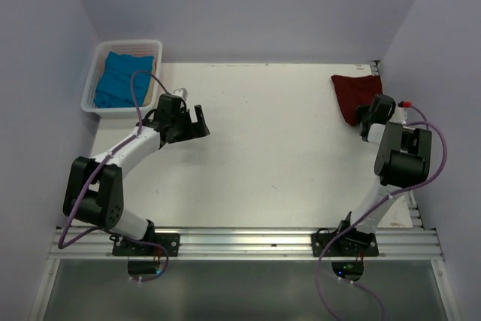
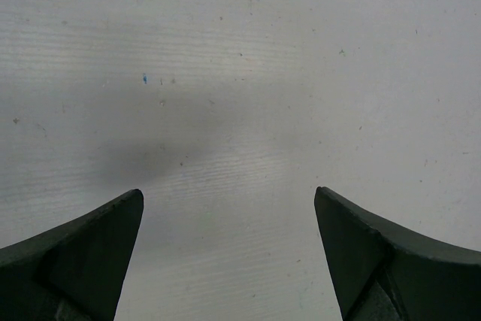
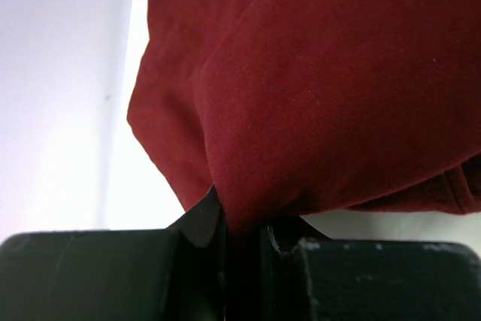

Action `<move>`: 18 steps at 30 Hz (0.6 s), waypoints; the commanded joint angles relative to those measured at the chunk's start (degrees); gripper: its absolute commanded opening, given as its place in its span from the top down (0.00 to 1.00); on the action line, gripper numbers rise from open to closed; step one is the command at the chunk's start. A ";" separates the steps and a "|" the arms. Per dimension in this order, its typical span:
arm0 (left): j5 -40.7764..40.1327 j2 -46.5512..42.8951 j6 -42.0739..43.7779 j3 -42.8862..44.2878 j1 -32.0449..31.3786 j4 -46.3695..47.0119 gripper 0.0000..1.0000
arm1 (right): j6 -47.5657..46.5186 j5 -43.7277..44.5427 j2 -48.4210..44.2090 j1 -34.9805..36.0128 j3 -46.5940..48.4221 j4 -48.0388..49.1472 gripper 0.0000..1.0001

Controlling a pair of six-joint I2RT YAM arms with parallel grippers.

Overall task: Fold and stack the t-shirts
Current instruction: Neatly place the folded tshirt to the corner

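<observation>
A dark maroon-red t-shirt lies bunched at the table's far right corner. My right gripper is shut on its near edge; in the right wrist view a fold of the red cloth is pinched between the jaws of the right gripper. A bright teal-blue t-shirt sits crumpled in the white basket at the far left. My left gripper hovers open over bare table right of the basket. The left wrist view shows the left gripper with only the white tabletop between its fingers.
The white slatted basket stands against the left wall, at the far left corner of the table. Purple walls close in the back and both sides. An aluminium rail with the arm bases runs along the near edge.
</observation>
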 commanded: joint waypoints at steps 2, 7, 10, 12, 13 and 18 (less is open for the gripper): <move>0.68 -1.49 0.61 0.75 0.24 -1.24 0.00 | -1.70 -0.85 5.90 -1.68 8.69 -0.73 1.00; 0.50 -1.75 0.69 1.19 0.24 -1.94 0.00 | -0.03 -6.99 15.03 -2.73 18.61 -2.41 1.00; 0.50 -1.67 0.61 1.28 0.15 -2.38 0.00 | 1.46 -8.57 18.55 -2.73 22.57 -1.62 1.00; 0.42 -1.75 0.69 1.20 0.06 -2.56 0.00 | 1.47 -10.51 20.41 -2.82 25.48 -2.84 1.00; 0.24 -1.93 0.69 1.11 0.15 -2.56 0.00 | 1.55 -10.87 20.85 -2.82 27.23 -2.76 1.00; 0.59 -2.19 0.69 0.41 0.15 -1.59 0.00 | 1.90 -14.73 23.22 -3.09 30.24 1.62 1.00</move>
